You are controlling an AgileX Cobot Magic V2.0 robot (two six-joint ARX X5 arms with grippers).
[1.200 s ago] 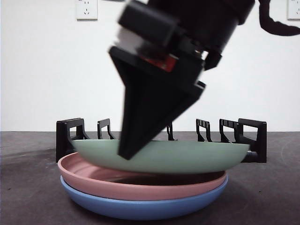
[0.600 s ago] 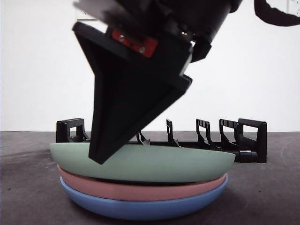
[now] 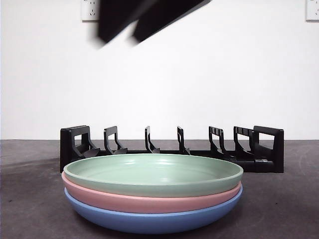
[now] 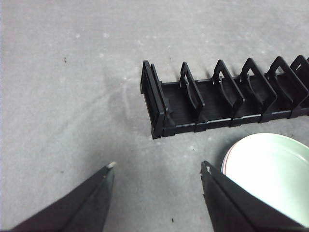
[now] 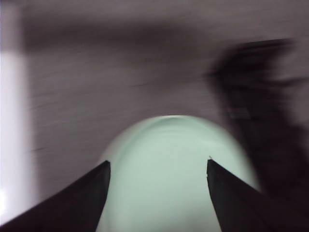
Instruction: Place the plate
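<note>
- Plates are stacked in three on the dark surface [image 3: 30, 209]: a green plate [image 3: 153, 174] on top, a pink plate [image 3: 149, 201] beneath it, and a blue plate [image 3: 149, 221] at the bottom.
- The green plate is seated level and nested in the pink plate; it is touched by no end effector.
- A black plate rack [image 3: 172, 149] is located just behind the stack, with its upright dividers unoccupied.
- The right end effector [image 5: 158, 166] is held above the green plate [image 5: 174, 174] with its jaws spread apart and nothing between them; the wrist view is blurred.
- In the front view, this end effector [image 3: 134, 22] is seen as a dark blurred shape at the top edge, well clear of the stack.
- The left end effector [image 4: 157, 166] is positioned over bare surface near the end of the rack [image 4: 222, 96], jaws parted and unloaded; the edge of the stack is seen beside one jaw.
- A white wall [image 3: 199, 74] with a socket [image 3: 91, 10] is seen behind the rack.
</note>
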